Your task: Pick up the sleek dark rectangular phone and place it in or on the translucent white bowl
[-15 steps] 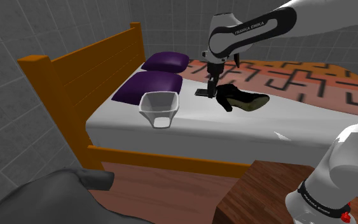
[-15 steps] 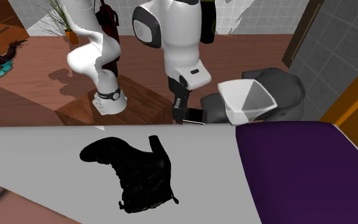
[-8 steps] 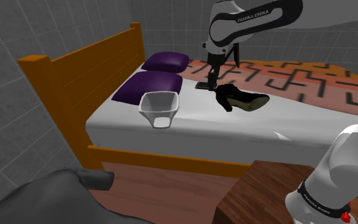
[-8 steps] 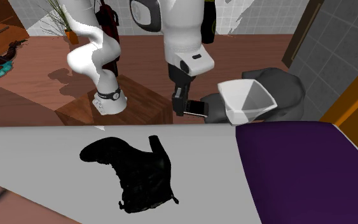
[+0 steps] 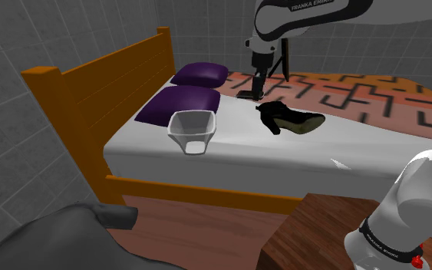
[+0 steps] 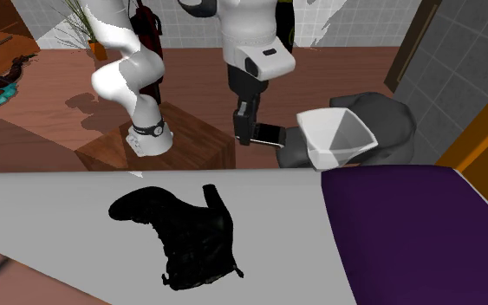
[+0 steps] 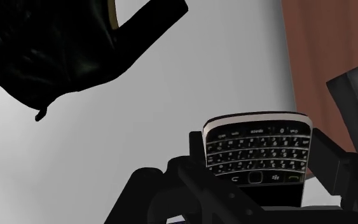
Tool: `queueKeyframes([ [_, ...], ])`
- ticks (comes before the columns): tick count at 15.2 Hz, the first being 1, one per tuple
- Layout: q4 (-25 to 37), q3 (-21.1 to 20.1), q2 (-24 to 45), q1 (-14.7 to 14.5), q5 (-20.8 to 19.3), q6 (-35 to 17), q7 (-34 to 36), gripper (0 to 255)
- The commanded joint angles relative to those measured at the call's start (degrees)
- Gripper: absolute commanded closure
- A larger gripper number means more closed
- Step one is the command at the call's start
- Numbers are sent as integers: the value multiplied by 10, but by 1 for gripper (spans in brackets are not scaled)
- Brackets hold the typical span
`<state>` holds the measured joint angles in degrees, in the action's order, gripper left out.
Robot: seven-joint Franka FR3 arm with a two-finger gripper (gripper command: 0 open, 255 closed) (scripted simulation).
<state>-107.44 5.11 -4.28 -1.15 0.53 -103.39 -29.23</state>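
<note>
pincer clasps flat black keypad phone | glossy keys, silver rim | tapered white bowl on smooth sheet

The black gripper hung from the white arm, showing above the far edge of the pale bed sheet. It clasped the dark phone, which stuck out sideways toward the white bowl near the phone's right in this view. A black boot lay on the sheet, with a purple pillow at the view's right and the wooden stand behind
</note>
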Motion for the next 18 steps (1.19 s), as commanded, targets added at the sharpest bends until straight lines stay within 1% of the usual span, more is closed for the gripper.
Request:
queueKeyframes([
  [1,17,-7,9,-6,1,8,12,255],
  [6,79,-37,59,-35,4,19,72,255],
  [10,144,-59,108,-59,2,34,118,255],
  [14,225,-77,167,-85,-3,56,162,255],
  [18,329,-91,239,-113,-11,88,203,255],
])
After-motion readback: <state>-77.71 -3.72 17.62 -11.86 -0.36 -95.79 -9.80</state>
